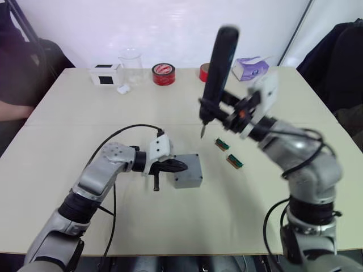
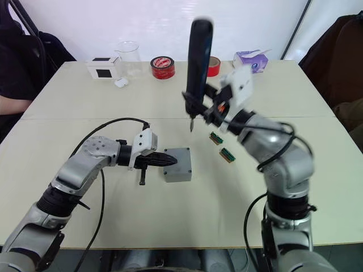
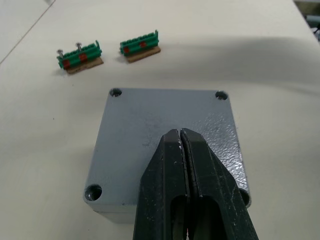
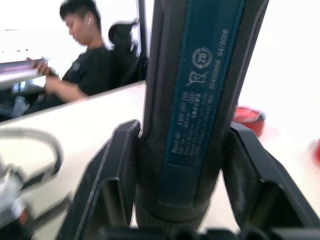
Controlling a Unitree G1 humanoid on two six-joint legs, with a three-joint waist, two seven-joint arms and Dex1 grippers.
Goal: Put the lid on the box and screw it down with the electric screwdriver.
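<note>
The grey lid (image 3: 165,135) sits on top of the box (image 1: 189,179), near the middle of the cream table (image 1: 68,113), with open screw holes showing at its corners. My left gripper (image 3: 184,145) is held flat over the lid's top, its two black fingers pressed together with nothing between them, just above the grey surface.

Above and behind the box, my right gripper (image 4: 185,165) is clamped on the electric screwdriver (image 1: 218,68), a dark blue-black cylinder held nearly upright in the air. Its thin metal bit (image 1: 202,131) points down, well above the table and off to the right side of the box.

Just beside the box on my right lie two small green terminal blocks (image 1: 228,152) on brown bases, close to each other.

Along the table's far edge stand a white box with a black square (image 1: 105,75), a clear glass beaker (image 1: 131,65), a red roll of tape (image 1: 164,73) and a purple tissue box (image 1: 251,67). A seated person (image 4: 82,60) in black is at another table beyond.
</note>
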